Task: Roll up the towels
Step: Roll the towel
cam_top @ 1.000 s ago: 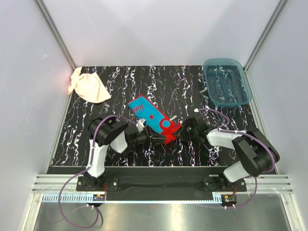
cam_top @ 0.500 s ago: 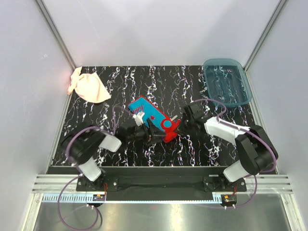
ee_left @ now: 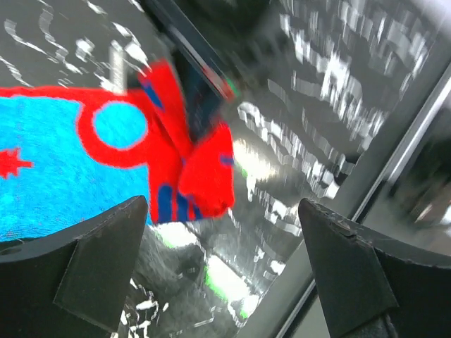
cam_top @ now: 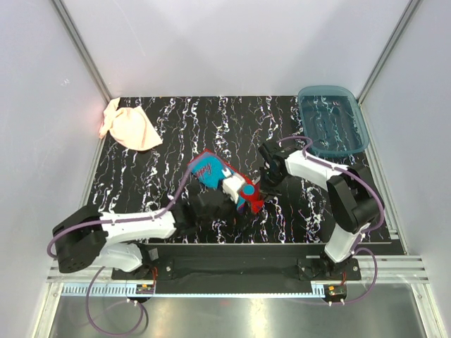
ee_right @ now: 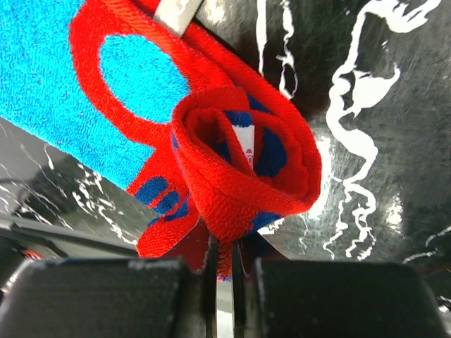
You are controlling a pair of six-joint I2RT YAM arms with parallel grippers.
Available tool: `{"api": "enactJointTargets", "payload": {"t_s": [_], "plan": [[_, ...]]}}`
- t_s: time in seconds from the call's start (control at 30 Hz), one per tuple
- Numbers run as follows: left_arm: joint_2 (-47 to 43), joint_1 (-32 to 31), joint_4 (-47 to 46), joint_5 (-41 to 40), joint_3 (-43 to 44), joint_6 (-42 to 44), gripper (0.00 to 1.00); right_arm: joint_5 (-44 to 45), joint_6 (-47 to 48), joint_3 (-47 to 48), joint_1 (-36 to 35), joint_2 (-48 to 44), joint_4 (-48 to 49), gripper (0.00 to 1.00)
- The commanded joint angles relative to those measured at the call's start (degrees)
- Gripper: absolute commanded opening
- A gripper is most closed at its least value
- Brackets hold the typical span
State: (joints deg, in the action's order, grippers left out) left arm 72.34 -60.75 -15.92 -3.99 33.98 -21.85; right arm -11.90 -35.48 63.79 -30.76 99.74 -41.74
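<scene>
The blue towel with red pattern (cam_top: 208, 171) lies mid-table, its red end (cam_top: 252, 200) curled into a loose roll (ee_right: 239, 151). My right gripper (cam_top: 263, 186) is shut on the roll's red edge (ee_right: 225, 264). My left gripper (cam_top: 237, 200) stands open just beside that end, with nothing between its fingers (ee_left: 95, 257); in the left wrist view the red end (ee_left: 204, 169) lies just beyond them. The pale peach-pink towel (cam_top: 131, 127) lies crumpled at the far left corner, away from both grippers.
A translucent blue plastic tray (cam_top: 332, 120) sits at the far right corner of the black marbled table (cam_top: 176, 134). White walls with metal posts close in the table on three sides. The arms' base rail runs along the near edge (cam_top: 232, 267).
My left gripper has opened and let go of the towel's red end, its arm stretching low across from the left. My right gripper has barely moved, still gripping the end.
</scene>
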Motion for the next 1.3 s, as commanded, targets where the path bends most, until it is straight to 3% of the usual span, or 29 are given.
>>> {"api": "enactJointTargets", "payload": {"t_s": [0.0, 0.3, 0.6, 0.9, 1.13, 1.23, 1.27], "plan": [[2.97, -5.77, -1.91, -7.52, -0.31, 10.41, 0.95, -2.51, 4.02, 3.79, -0.35, 0.54, -6.08, 0.00], [11.33, -10.08, -6.58, -8.58, 3.37, 11.56, 0.96, -3.83, 4.11, 3.36, -0.35, 0.37, -6.69, 0.00], [17.22, -10.18, -8.60, -7.61, 8.12, 11.56, 0.92, -4.71, 3.32, 0.55, -0.44, -0.95, -5.64, 0.00], [21.00, -9.03, -10.44, -1.91, 8.30, 8.58, 0.63, -7.08, 2.97, -1.30, -0.96, -1.92, -4.14, 0.00], [20.74, -7.98, -8.78, 1.44, 7.86, 6.29, 0.50, -7.35, 3.14, -0.51, -0.96, -1.83, -4.14, 0.00], [19.69, -6.05, -8.07, 3.54, 6.72, 2.08, 0.50, -6.82, 3.05, 0.46, -0.96, -2.10, -4.32, 0.08], [18.73, -4.48, -7.98, 3.64, 6.19, -1.24, 0.50, -6.47, 2.97, 0.98, -0.96, -2.36, -4.58, 0.19]]}}
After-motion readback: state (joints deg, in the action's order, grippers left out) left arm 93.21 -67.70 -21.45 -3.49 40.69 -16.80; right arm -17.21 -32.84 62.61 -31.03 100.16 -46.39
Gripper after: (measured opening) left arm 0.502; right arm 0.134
